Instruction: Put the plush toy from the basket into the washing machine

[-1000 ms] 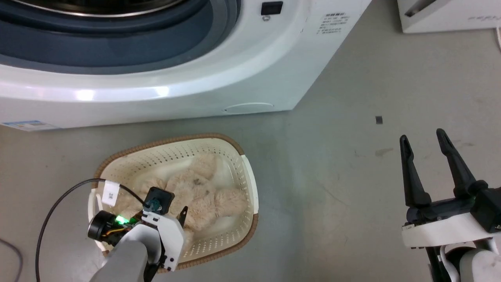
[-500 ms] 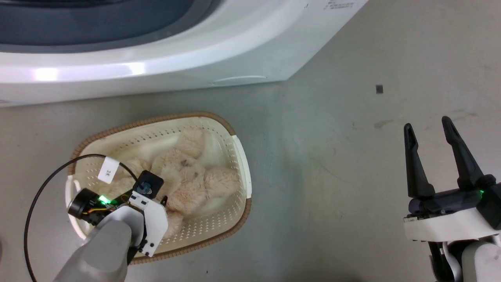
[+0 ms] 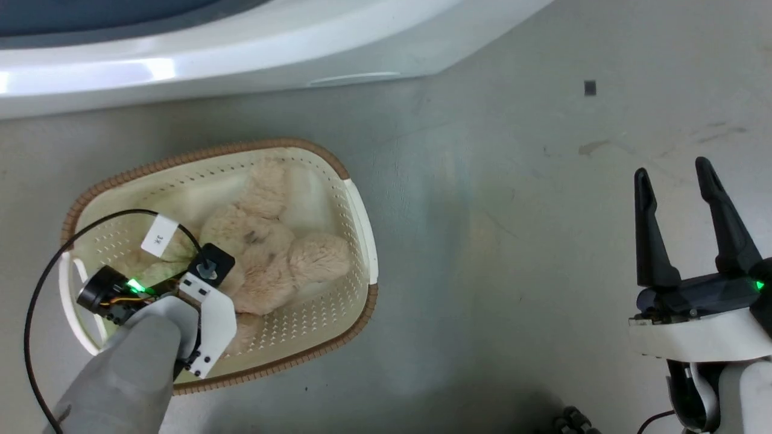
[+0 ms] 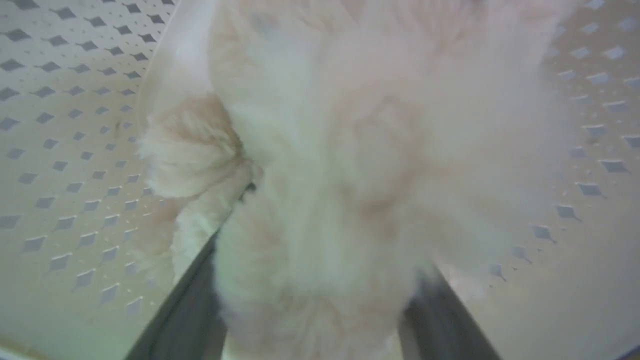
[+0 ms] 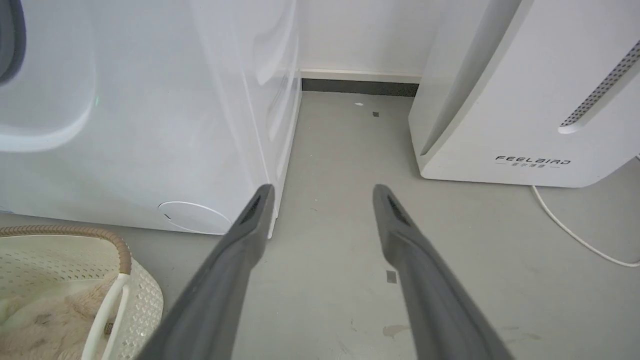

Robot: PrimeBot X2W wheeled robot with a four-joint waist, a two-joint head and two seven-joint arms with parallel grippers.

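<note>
the task is at its first step and nothing has been delivered yet. the plush toy (image 3: pixel 265 253) lies in the basket (image 3: pixel 199 154), which stands on the grey floor (image 3: pixel 512 241) just in front of the washing machine (image 3: pixel 241 54). the left gripper (image 4: pixel 330 230) is down inside the basket. in the left wrist view its two dark fingers (image 4: pixel 190 300) stand wide apart on either side of the toy's furry body, with their tips lost in the pile. they straddle the toy and do not look pinched on it yet, so i judge the grasp is about to be made, not made. the right gripper (image 3: pixel 671 170) hovers over bare floor well to the right of the basket, spread open and holding nothing. still to do are closing on the toy, lifting it clear of the brown rim, carrying it up to the porthole and letting it go in the drum.

against the earlier frames, the whole head picture has shifted. the washer has slid up the frame, its grey-blue ring is almost out of sight, and the basket sits higher and further left. that is the camera tipping down, not the things moving. within the basket the toy lies as it did. the left wrist has sunk lower: a fingertip that showed above the fur a second ago is now buried under the wrist. the right gripper keeps the same spread.
</note>
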